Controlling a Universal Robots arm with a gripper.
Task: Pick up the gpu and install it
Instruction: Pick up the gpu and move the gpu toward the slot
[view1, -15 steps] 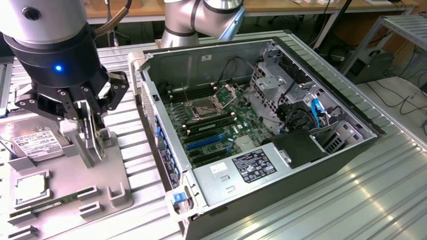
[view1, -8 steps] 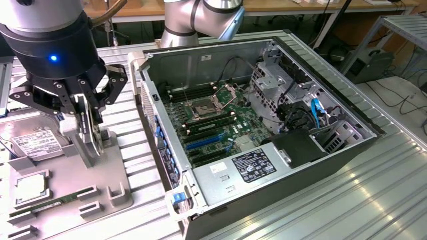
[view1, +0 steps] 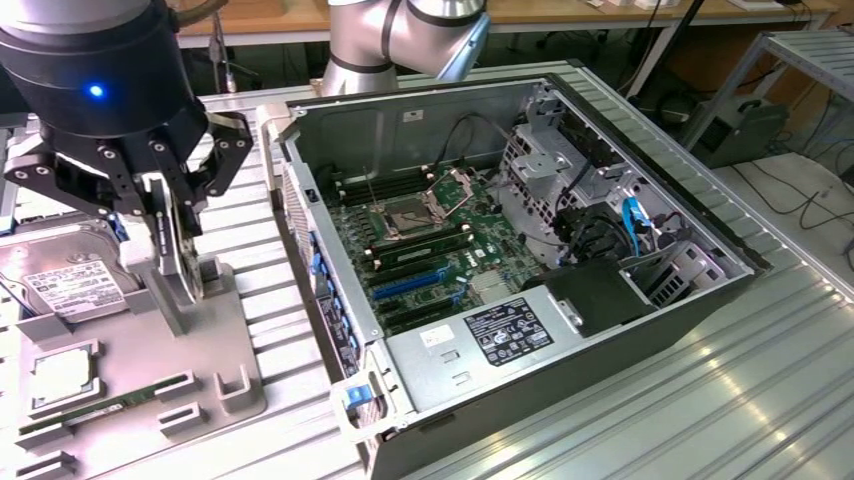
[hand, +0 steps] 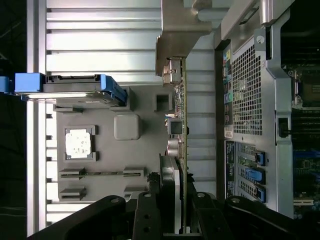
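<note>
The gripper (view1: 163, 205) grips the gpu (view1: 176, 262) edge-on at the grey fixture (view1: 214, 340), beside the open case (view1: 387, 125). This narrow hold may let the card tilt and strike the case wall.

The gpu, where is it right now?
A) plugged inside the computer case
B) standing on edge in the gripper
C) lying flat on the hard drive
B: the gripper clamps the gpu upright over the gray holder tray, outside the computer case.
</note>
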